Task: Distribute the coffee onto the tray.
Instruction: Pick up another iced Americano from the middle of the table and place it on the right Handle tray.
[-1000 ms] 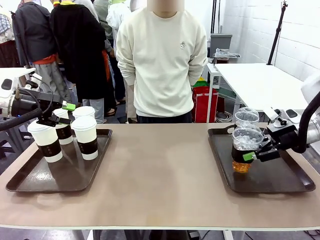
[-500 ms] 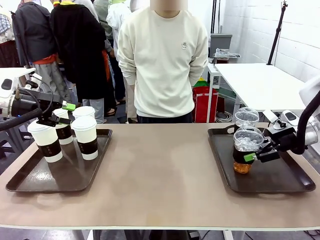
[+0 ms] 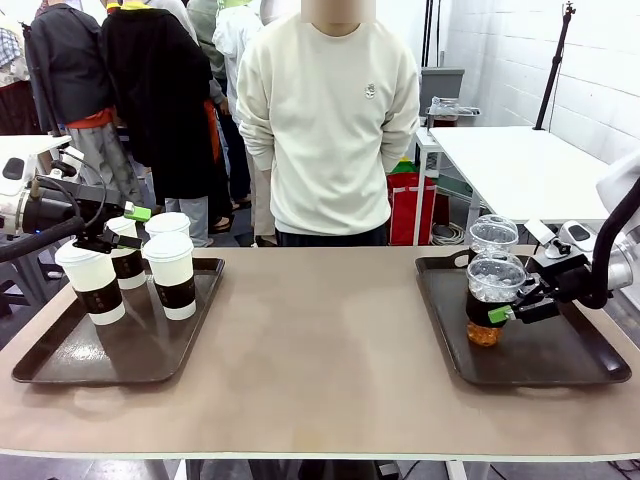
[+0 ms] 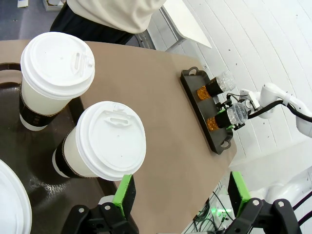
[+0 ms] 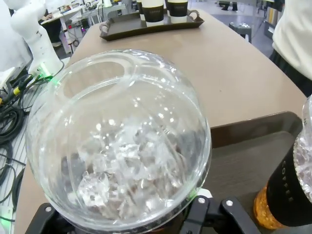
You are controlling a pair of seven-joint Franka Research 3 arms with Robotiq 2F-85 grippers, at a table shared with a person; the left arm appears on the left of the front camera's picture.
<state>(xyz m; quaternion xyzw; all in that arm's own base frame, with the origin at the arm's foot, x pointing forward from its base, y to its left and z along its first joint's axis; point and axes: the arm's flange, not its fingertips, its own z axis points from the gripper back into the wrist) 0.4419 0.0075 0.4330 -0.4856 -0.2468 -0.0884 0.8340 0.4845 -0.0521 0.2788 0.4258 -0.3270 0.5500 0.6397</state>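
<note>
In the front view the right gripper (image 3: 512, 308) pinches the nearer dome-lidded plastic cup (image 3: 491, 300) by its dark sleeve, jaws closed on either side, over the right tray (image 3: 560, 360); whether the cup's base touches the tray or hangs just above it cannot be told. A second dome-lidded cup (image 3: 494, 236) stands at about 12 o'clock from the held one, near the tray's far edge. The right wrist view adds what the front cannot: the held cup's clear dome (image 5: 119, 139) seen from above, packed with ice, the black finger bases hugging it at 6 o'clock, and the other cup's amber drink and dark sleeve (image 5: 285, 195) at 3 o'clock on the brown tray floor (image 5: 239, 165). On the other side of the table (image 3: 320, 350), the left gripper (image 3: 125, 228) sits among four white lidded paper cups on the left tray (image 3: 60, 365), at the rear cup (image 3: 124, 252); from the front its grip cannot be judged. The left wrist view settles it: the green pads (image 4: 126, 192) stand spread apart, holding nothing, with one white lid (image 4: 110, 141) at 11 o'clock of them, touching neither, and another cup (image 4: 53, 73) beyond. A person in a cream sweatshirt (image 3: 328, 120) stands at the far side, at 12 o'clock.
</note>
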